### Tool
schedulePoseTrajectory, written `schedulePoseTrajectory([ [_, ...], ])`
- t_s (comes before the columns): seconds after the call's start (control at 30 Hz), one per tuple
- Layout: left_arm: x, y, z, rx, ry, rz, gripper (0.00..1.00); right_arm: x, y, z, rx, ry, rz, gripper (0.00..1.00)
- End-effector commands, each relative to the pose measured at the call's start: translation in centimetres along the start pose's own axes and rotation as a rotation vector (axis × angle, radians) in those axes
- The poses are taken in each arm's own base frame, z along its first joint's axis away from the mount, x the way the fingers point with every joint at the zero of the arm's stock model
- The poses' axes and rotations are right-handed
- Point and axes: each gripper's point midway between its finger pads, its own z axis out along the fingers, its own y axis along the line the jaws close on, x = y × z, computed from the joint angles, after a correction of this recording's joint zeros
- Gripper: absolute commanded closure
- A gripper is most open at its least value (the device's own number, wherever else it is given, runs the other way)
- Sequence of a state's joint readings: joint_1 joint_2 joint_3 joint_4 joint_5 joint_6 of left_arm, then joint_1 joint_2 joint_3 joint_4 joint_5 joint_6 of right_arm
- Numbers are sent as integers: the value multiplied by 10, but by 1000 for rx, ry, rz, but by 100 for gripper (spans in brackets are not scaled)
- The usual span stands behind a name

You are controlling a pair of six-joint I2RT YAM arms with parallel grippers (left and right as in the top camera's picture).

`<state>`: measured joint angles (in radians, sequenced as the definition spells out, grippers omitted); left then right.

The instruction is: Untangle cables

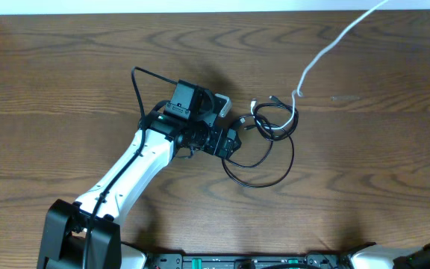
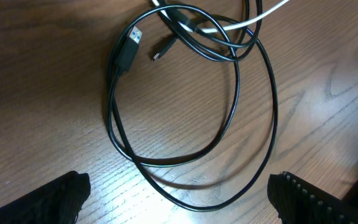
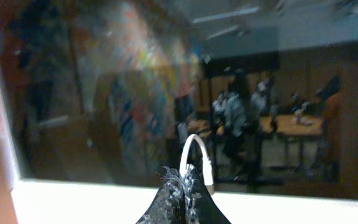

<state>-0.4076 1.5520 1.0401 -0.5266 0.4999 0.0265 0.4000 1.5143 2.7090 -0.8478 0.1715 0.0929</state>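
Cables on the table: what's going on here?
Two arms are untangling cords. The right gripper is shut on the white cable, which runs from the knot off past the far edge of the table. The left gripper hangs open over the black cable, whose loops lie flat. Black and white are looped together at the knot, so the job is not yet done.
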Motion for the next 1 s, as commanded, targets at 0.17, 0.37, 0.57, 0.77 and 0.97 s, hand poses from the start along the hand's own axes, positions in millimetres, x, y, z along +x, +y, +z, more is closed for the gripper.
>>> schedulePoseTrajectory([
  [0.17, -2, -3, -2, 15, -4, -1, 4, -64, -34, -33, 192, -219, -51, 99],
  [0.37, -2, -3, -2, 15, -4, -1, 4, -120, -39, -82, 205, -411, -40, 99],
  [0.57, -2, -3, -2, 15, -4, -1, 4, -152, -45, -119, 233, -529, -48, 99],
  [0.77, -2, -3, -2, 15, -2, -2, 4, -157, -63, -127, 354, -547, -74, 99],
  [0.97, -1, -3, -2, 15, 0, -3, 4, -136, -99, -115, 647, -427, -201, 99],
])
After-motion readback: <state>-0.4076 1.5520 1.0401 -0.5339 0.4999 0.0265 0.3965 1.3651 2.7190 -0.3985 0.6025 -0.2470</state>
